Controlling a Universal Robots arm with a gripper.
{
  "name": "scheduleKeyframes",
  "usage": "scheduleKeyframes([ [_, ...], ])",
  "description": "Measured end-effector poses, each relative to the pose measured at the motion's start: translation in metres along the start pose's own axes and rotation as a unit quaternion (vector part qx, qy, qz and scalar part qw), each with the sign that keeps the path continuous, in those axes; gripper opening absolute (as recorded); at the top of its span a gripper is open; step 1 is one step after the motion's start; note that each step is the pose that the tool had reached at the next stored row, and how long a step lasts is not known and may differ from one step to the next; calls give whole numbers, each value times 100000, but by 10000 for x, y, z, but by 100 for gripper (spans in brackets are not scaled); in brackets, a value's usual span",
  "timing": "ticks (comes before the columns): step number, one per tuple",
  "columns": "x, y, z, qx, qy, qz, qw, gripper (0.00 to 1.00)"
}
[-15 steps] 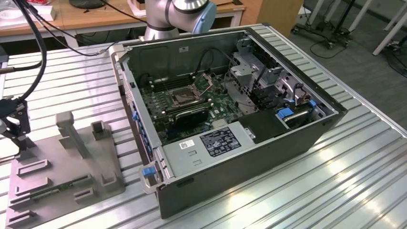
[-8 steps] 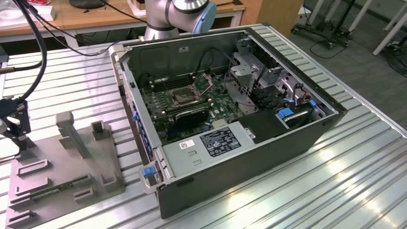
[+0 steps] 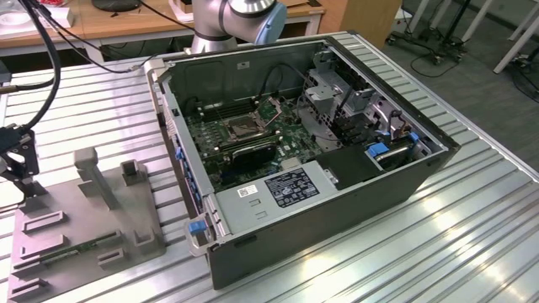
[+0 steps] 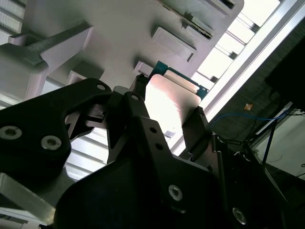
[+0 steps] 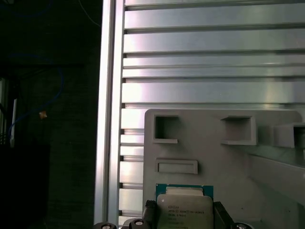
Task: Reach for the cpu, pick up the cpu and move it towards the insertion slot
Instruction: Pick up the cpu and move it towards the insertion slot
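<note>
Fingers (image 4: 195, 126) clamped on the cpu (image 4: 169, 102), held between them, over grey tray (image 5: 267, 181)

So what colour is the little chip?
The chip is pale silver, green-edged; first wrist view shows it best.

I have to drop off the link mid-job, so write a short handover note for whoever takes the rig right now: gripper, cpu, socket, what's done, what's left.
Gripper: its fingers sit on two opposite sides of the cpu and look closed on it.
Cpu: over the grey tray, at the exterior view's left; I cannot tell whether it is lifted clear of the tray.
Insertion slot: on the motherboard inside the open case, well apart from the gripper.
Done: the reach and, apparently, the grasp.
Not yet done: the move toward the slot.
</note>
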State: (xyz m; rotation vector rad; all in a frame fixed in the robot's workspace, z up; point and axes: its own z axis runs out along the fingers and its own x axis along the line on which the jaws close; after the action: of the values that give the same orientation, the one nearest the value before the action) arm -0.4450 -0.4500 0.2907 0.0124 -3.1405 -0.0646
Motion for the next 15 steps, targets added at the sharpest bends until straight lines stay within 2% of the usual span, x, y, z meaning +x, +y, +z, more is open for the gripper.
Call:
scheduleKeyframes([
  [5, 0, 2, -54, -2, -3, 0, 100000, 55],
  [15, -3, 2, -59, -23, -2, -2, 100000, 55],
])
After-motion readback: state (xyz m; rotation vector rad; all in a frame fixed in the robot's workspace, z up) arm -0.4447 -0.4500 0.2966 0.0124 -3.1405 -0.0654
